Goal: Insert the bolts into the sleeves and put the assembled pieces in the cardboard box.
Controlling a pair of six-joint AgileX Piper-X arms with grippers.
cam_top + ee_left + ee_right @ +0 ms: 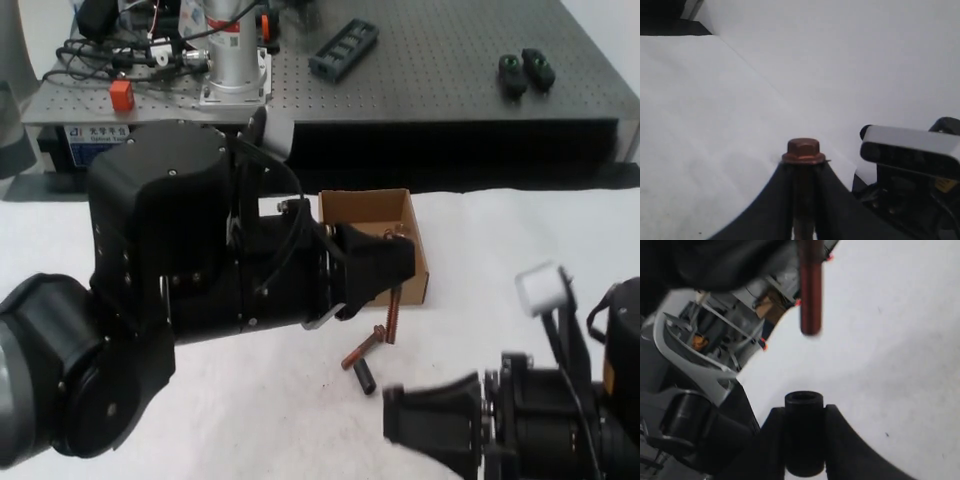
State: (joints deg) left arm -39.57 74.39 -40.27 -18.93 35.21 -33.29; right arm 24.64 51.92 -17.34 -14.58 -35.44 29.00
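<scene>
My left gripper (803, 200) is shut on a copper bolt (803, 150), hexagonal head out past the fingertips. In the high view this gripper (385, 268) hangs just in front of the cardboard box (372, 212), and the bolt's threaded shank (392, 315) points down toward the white cloth. My right gripper (804, 440) is shut on a black sleeve (804, 405), open bore facing the bolt's shank end (810, 300), a short gap between them. The right gripper (400, 422) sits low at the front right. A second bolt (362, 350) and a loose black sleeve (365, 378) lie on the cloth between the arms.
Behind the white cloth stands a perforated metal bench (440, 60) with a black tray (343, 48), two black parts (525, 70), an orange block (121, 95) and cables. The left arm's bulky body (170, 270) covers the left half of the cloth.
</scene>
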